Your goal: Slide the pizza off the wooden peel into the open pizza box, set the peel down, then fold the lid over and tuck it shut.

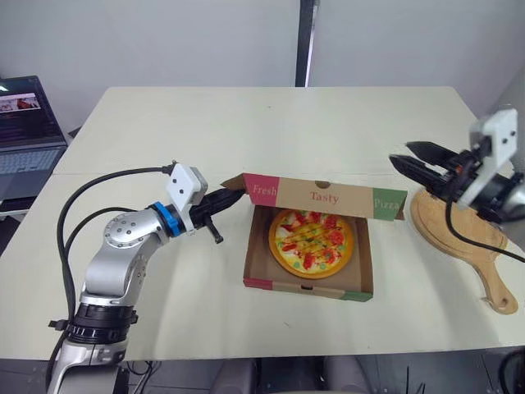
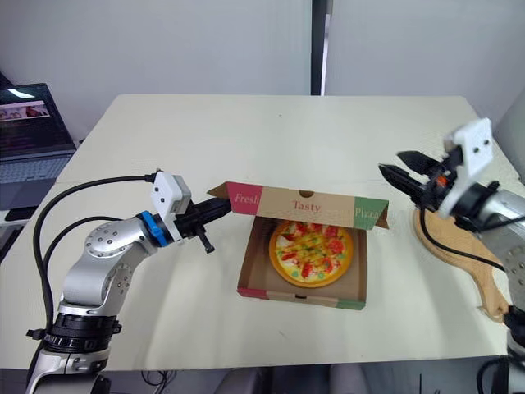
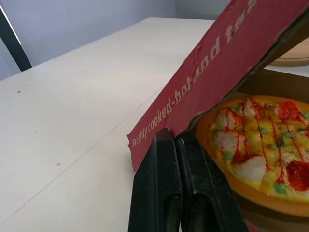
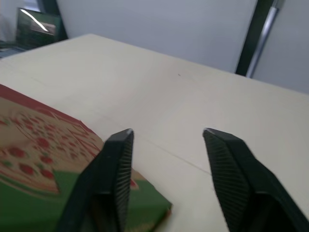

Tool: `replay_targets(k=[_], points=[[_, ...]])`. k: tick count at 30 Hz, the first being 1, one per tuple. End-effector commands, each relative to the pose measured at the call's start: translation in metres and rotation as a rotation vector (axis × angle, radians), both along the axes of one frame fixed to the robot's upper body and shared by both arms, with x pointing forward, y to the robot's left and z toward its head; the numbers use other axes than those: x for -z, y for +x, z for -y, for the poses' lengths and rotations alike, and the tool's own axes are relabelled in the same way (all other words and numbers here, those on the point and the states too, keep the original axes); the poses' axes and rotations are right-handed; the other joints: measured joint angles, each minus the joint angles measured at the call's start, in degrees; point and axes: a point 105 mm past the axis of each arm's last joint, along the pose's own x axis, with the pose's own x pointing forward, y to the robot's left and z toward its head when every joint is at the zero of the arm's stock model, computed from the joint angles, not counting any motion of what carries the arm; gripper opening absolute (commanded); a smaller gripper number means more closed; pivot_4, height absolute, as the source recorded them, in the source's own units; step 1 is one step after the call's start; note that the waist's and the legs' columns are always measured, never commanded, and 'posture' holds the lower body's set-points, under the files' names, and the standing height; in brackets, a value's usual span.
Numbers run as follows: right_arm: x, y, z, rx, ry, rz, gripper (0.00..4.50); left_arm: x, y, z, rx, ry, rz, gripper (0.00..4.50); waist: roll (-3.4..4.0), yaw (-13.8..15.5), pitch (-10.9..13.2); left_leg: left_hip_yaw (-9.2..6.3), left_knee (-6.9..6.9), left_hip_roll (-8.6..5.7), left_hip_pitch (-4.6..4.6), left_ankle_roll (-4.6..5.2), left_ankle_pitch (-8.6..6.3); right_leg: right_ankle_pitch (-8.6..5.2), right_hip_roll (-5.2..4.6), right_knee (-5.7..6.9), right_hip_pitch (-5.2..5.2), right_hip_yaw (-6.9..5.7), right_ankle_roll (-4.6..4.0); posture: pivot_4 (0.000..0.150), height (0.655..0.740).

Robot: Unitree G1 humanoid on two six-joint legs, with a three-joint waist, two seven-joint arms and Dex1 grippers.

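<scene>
The pizza (image 1: 312, 238) lies inside the cardboard pizza box (image 1: 308, 284) at the middle of the table. The box's lid (image 1: 324, 195) stands half raised over the back of the box, printed "Fresh Tasty Pizza". My left gripper (image 1: 232, 197) is shut, its tips against the lid's left corner; in the left wrist view the fingertips (image 3: 166, 140) meet the lid's red flap (image 3: 217, 63). My right gripper (image 1: 400, 154) hangs open just right of the lid's right end, above the wooden peel (image 1: 459, 238), which lies flat on the table. Its fingers hold nothing.
A laptop (image 1: 25, 123) sits on a side surface at the far left. The table (image 1: 246, 123) stretches bare behind the box. The peel's handle reaches toward the table's right front edge.
</scene>
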Motion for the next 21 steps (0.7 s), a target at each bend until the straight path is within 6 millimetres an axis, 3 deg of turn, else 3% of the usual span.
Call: replay_targets(k=[1, 5, 10, 13, 20, 21], points=[[-0.007, -0.020, 0.017, 0.044, -0.087, 0.034, 3.03, -0.008, 0.000, 0.001, 0.000, -0.002, 0.041, 0.00, 0.00, -0.05, 0.00, 0.01, 0.00, 0.00, 0.01, 0.00, 0.00, 0.00, 0.00, 0.00, 0.00, 0.00, 0.00, 0.150, 0.7400], [0.022, -0.048, 0.017, 0.003, -0.175, -0.089, 3.03, -0.008, 0.000, 0.002, 0.006, -0.004, 0.042, 0.00, 0.01, -0.03, -0.01, 0.00, 0.00, 0.03, 0.06, 0.04, -0.02, 0.00, 0.02, 0.06, 0.06, -0.02, 0.00, 0.150, 0.7400], [0.036, -0.072, -0.018, -0.106, -0.160, -0.127, 3.03, -0.010, 0.000, 0.004, 0.013, -0.009, 0.041, 0.00, 0.02, -0.30, -0.02, 0.10, 0.07, 0.06, 0.20, 0.22, -0.11, 0.00, 0.02, 0.10, 0.18, 0.02, 0.01, 0.150, 0.7400], [0.031, -0.066, -0.034, -0.081, -0.090, -0.074, 3.03, -0.011, 0.000, 0.006, 0.018, -0.011, 0.042, 0.00, 0.01, -0.24, -0.02, 0.04, 0.09, 0.10, 0.22, 0.21, -0.10, 0.00, 0.05, 0.12, 0.25, -0.02, 0.01, 0.150, 0.7400], [0.018, -0.051, -0.042, -0.022, 0.018, -0.030, 3.03, -0.014, 0.000, 0.010, 0.021, -0.015, 0.046, 0.00, 0.00, -0.03, -0.02, -0.12, 0.10, 0.03, 0.18, 0.00, 0.01, 0.01, 0.04, 0.06, 0.31, -0.07, 0.03, 0.150, 0.7400], [0.017, -0.051, -0.044, -0.031, 0.034, -0.031, 2.86, -0.015, 0.000, 0.011, 0.025, -0.016, 0.046, 0.00, 0.00, -0.04, -0.02, -0.12, 0.10, 0.03, 0.19, 0.00, 0.01, 0.01, 0.04, 0.04, 0.31, -0.07, 0.03, 0.150, 0.7400]])
